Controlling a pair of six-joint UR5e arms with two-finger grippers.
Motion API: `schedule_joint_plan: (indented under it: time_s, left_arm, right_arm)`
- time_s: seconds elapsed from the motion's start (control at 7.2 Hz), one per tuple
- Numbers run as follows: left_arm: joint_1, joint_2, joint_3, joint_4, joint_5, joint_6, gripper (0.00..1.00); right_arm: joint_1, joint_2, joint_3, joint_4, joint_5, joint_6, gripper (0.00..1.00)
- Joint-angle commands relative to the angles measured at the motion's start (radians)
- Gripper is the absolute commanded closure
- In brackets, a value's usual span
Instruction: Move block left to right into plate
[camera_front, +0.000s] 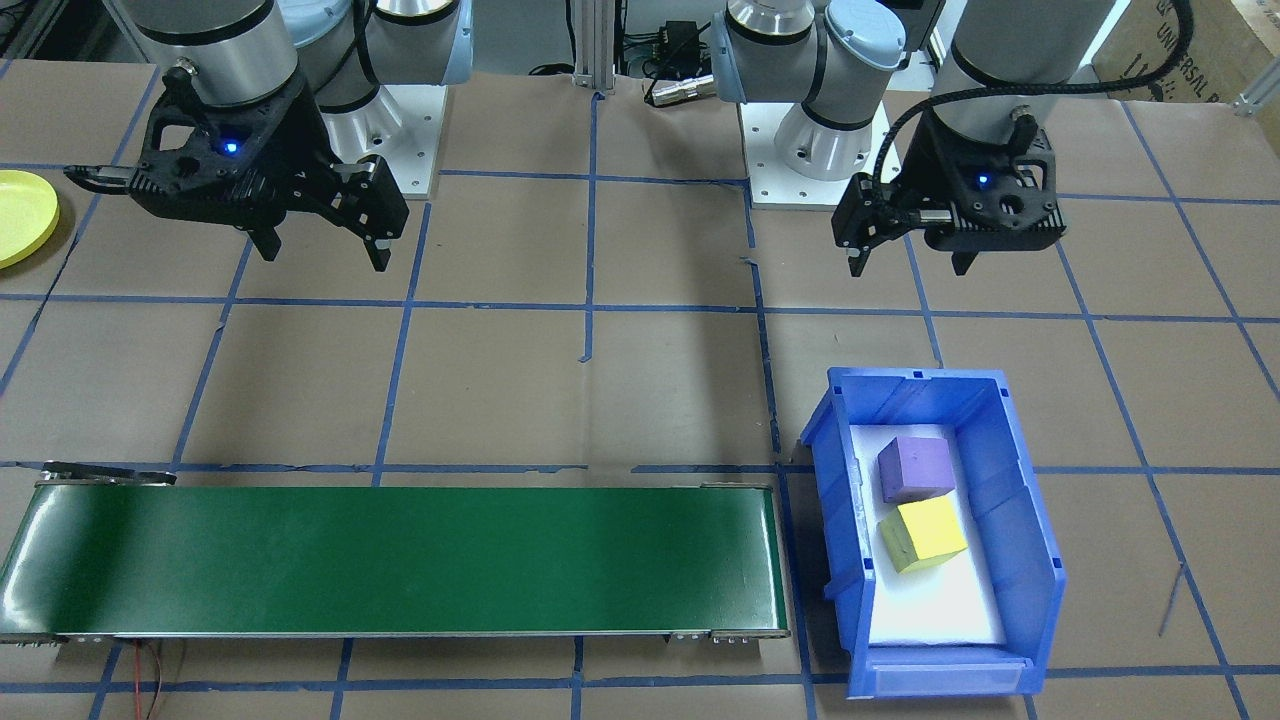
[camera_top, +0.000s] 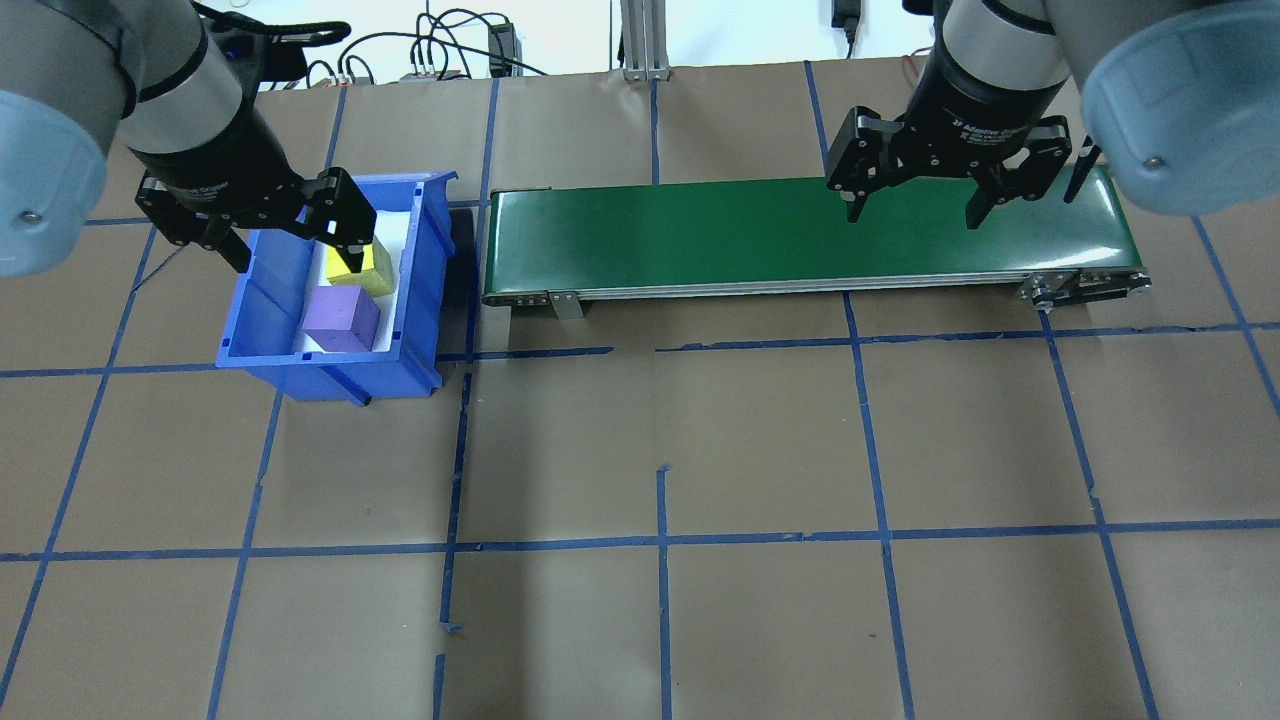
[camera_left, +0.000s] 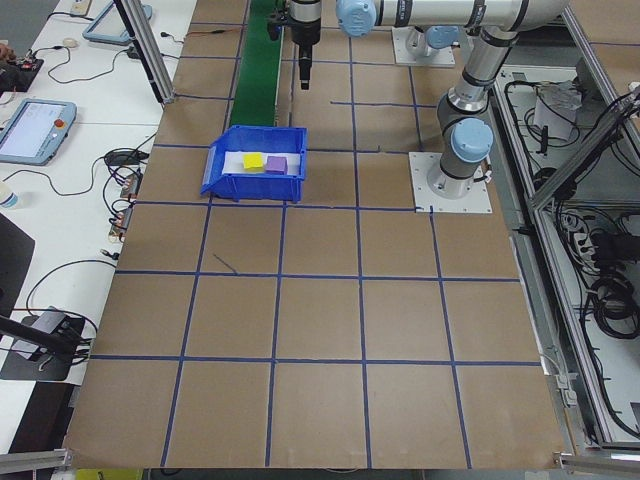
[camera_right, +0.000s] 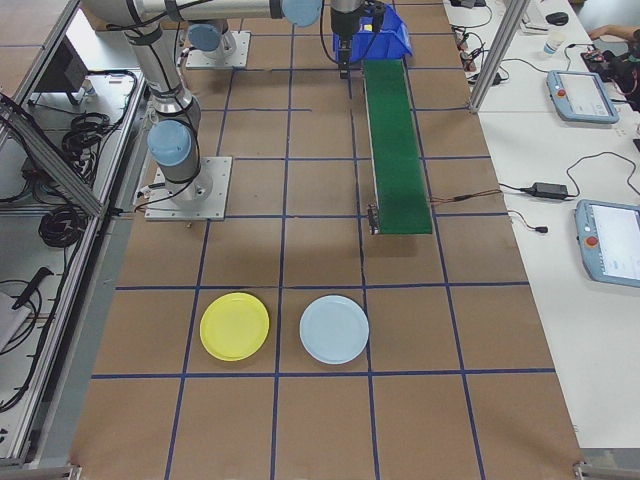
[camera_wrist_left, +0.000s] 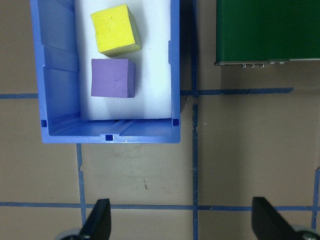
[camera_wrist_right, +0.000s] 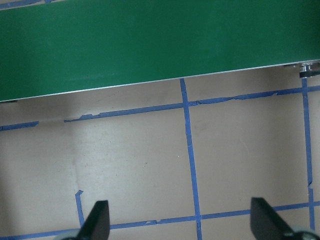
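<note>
The yellow block (camera_wrist_left: 115, 29) and the purple block (camera_wrist_left: 113, 77) are matte foam cubes with slightly dented faces. They sit close together on a white liner inside the blue bin (camera_wrist_left: 59, 75), a ribbed plastic tub just off the end of the green conveyor belt (camera_front: 400, 560). In the overhead view my left arm hides part of the yellow block.

The yellow plate (camera_right: 234, 326), round, flat and smooth, lies well apart from the bin beyond the belt's far end, beside a pale blue plate (camera_right: 334, 329). The front-facing view cuts the yellow one off at its edge.

My left gripper (camera_wrist_left: 182, 222) hangs high above the bin, fingers spread wide, holding nothing. My right gripper (camera_wrist_right: 180, 222) hangs near the belt's edge, likewise spread wide and empty. Only my fingertips show in the wrist views.
</note>
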Motion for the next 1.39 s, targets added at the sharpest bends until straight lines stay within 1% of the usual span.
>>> schedule_joint_plan:
  time_s: [0.0, 0.14, 0.28, 0.42, 0.56, 0.69, 0.97, 1.11, 1.25]
  left_arm:
    - [0.098, -0.074, -0.077, 0.056, -0.008, 0.094, 0.0]
    - [0.098, -0.149, -0.097, 0.174, -0.002, 0.095, 0.0]
    - [0.098, -0.203, -0.082, 0.225, -0.002, 0.103, 0.0]
    - [0.1, -0.243, -0.082, 0.283, -0.001, 0.174, 0.0]
    - [0.1, -0.299, -0.082, 0.37, -0.001, 0.224, 0.0]
    - [0.101, -0.339, -0.08, 0.394, -0.002, 0.223, 0.0]
    - [0.101, -0.367, -0.091, 0.413, -0.002, 0.229, 0.0]
    - [0.101, -0.375, -0.099, 0.416, 0.002, 0.233, 0.0]
    - [0.101, -0.38, -0.099, 0.416, 0.022, 0.242, 0.0]
  right_arm:
    - [0.0, 0.0, 0.0, 0.0, -0.001, 0.0, 0.0]
    - [0.0, 0.0, 0.0, 0.0, -0.001, 0.0, 0.0]
    - [0.0, 0.0, 0.0, 0.0, -0.001, 0.0, 0.0]
    - [0.0, 0.0, 0.0, 0.0, -0.001, 0.0, 0.0]
    - [0.0, 0.0, 0.0, 0.0, 0.0, 0.0, 0.0]
    - [0.0, 0.0, 0.0, 0.0, -0.001, 0.0, 0.0]
    - [0.0, 0.0, 0.0, 0.0, 0.0, 0.0, 0.0]
    - [0.0, 0.0, 0.0, 0.0, -0.001, 0.0, 0.0]
    - [0.0, 0.0, 0.0, 0.0, -0.001, 0.0, 0.0]
